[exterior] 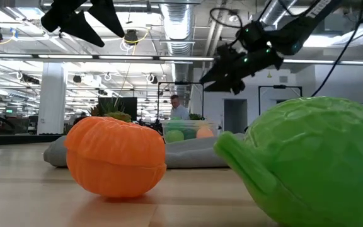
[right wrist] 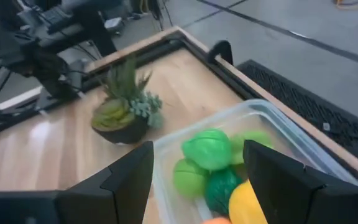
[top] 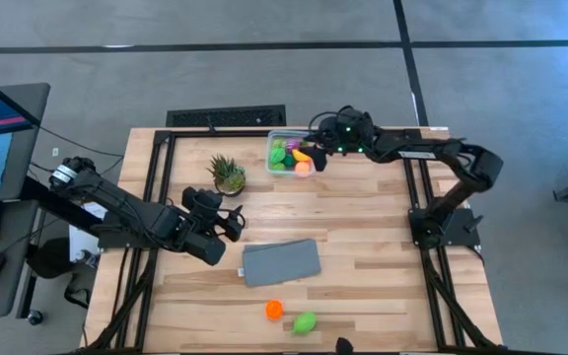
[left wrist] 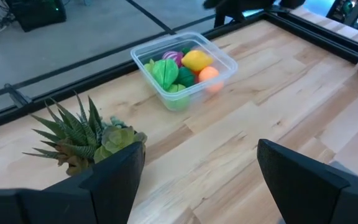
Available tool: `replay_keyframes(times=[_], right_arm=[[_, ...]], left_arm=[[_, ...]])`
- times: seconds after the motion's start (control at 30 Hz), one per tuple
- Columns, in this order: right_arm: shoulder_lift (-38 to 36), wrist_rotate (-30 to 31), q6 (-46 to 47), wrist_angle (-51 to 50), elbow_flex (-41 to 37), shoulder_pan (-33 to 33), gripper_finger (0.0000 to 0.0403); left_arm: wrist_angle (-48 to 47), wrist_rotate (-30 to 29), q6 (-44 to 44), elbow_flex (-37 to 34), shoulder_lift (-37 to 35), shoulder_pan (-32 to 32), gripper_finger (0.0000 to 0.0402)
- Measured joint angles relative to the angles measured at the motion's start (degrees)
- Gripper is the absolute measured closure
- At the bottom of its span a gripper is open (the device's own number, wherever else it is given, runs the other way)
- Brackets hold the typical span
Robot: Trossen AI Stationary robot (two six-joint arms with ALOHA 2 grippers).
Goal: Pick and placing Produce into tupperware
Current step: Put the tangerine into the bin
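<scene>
The clear tupperware (top: 289, 154) stands at the table's far edge and holds several produce pieces: green ones, a yellow one (left wrist: 196, 60), an orange one (left wrist: 209, 74) and a purple one. My right gripper (right wrist: 197, 149) hovers open just above the tub, nothing between its fingers. Two more produce pieces lie on the table near its front edge: an orange one (top: 274, 310) and a green one (top: 305, 321). My left gripper (top: 233, 219) hangs open over the table's left middle, near the potted plant, holding nothing.
A spiky potted plant (top: 228, 175) stands left of the tub. A flat grey cloth (top: 280, 261) lies mid-table, between the tub and the two loose pieces. Bare wood shows on the table's right half. A person stands far off in the room behind the table.
</scene>
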Motion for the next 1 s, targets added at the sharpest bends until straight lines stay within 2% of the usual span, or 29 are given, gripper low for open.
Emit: replay_keyframes(times=[0.2,0.33,0.53,0.77,0.9,1.0], right_arm=[[-7.88,-5.83,-1.89,-9.18,-0.19,0.01,0.0131],[-13.06,-9.43,-1.93,-17.25,-1.96,1.28,0.0131],[-20.42,-9.51,-3.18,-24.50,-5.14,6.14,0.0131],[-27.19,-9.37,1.11,-27.94,-7.70,12.90,0.0131],[-29.82,-6.88,3.50,-32.49,-7.74,16.83,0.0131],[-31.24,-4.43,4.93,-36.09,-7.74,19.62,0.0131]], left_arm=[[-0.07,0.35,1.71,-0.04,0.00,-0.76,0.0095],[0.54,2.61,3.73,-0.77,0.00,-1.86,0.0095],[3.98,6.02,7.89,-2.79,0.04,-4.62,0.0095],[4.67,8.84,8.91,-4.11,0.04,-7.54,0.0095],[6.52,11.22,12.10,-4.11,0.04,-9.20,0.0095],[9.85,15.54,16.87,-4.11,0.04,-10.19,0.0095]])
